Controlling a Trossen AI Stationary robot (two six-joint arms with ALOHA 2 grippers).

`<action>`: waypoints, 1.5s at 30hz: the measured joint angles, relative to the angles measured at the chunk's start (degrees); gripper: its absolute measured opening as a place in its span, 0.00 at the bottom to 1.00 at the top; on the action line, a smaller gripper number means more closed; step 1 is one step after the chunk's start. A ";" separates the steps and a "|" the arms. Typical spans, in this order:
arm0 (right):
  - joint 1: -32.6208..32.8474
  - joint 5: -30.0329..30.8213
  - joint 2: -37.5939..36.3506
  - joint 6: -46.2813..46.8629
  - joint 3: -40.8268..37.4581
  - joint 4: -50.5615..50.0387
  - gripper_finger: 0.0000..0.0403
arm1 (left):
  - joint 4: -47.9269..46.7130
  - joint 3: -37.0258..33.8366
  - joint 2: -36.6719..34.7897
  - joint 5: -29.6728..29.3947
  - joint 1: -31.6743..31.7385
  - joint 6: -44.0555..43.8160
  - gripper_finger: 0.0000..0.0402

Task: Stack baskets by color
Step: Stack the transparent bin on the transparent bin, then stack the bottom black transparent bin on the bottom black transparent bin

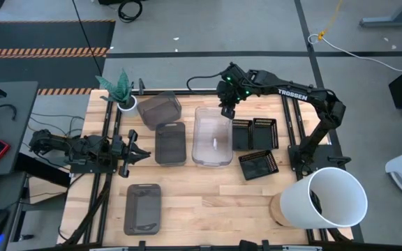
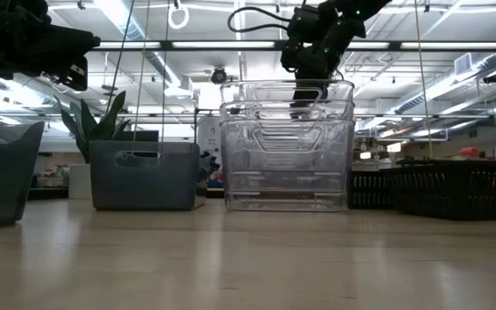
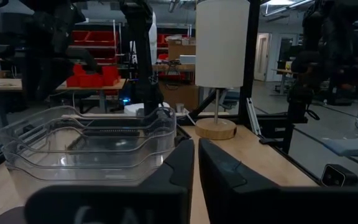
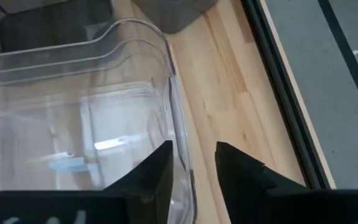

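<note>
The right gripper's (image 4: 191, 163) fingers stand parted with a gap between them, straddling the rim of the clear baskets (image 1: 212, 134) at their far end; the rim runs in the gap and neither finger visibly presses it, so nothing is gripped. In the low view this gripper (image 2: 310, 93) hangs just above the top rim. The clear baskets (image 2: 288, 146) are nested, with three rims showing one above another, and stand near the middle of the wooden counter (image 1: 208, 188).

The left gripper (image 3: 195, 158) has its fingers drawn together with only a thin slit between them and holds nothing. It (image 1: 137, 152) waits at the counter's left side, pointing toward the baskets.

Left of the clear stack, just beside it, lies a smoky grey basket (image 1: 170, 143); another grey basket (image 1: 160, 108) sits behind that, tilted, and a third grey basket (image 1: 143, 208) lies alone near the front left. Right of the clear stack are three black slotted baskets (image 1: 256, 134), two side by side and one (image 1: 259, 165) in front, turned askew.

A small white plant pot (image 1: 126, 104) stands at the back left corner. A lamp with a big white shade stands at the front right.
</note>
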 joint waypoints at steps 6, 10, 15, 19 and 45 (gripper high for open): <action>0.74 4.28 0.00 2.31 0.74 -0.64 0.35 | 0.00 0.00 0.01 0.00 -0.01 0.00 0.07; 2.32 7.21 0.00 4.10 1.98 -0.90 0.36 | 0.00 0.00 0.01 0.01 -0.02 0.00 0.08; 6.30 7.36 0.00 6.29 3.45 -0.52 0.36 | -0.02 -0.01 0.01 0.01 -0.01 0.00 0.09; 10.61 9.76 0.00 8.26 5.06 0.10 0.36 | 0.02 0.00 0.00 0.00 -0.01 0.00 0.08; 32.56 14.58 -1.18 10.31 8.25 6.55 0.35 | 0.01 0.00 0.00 0.02 0.00 0.00 0.07</action>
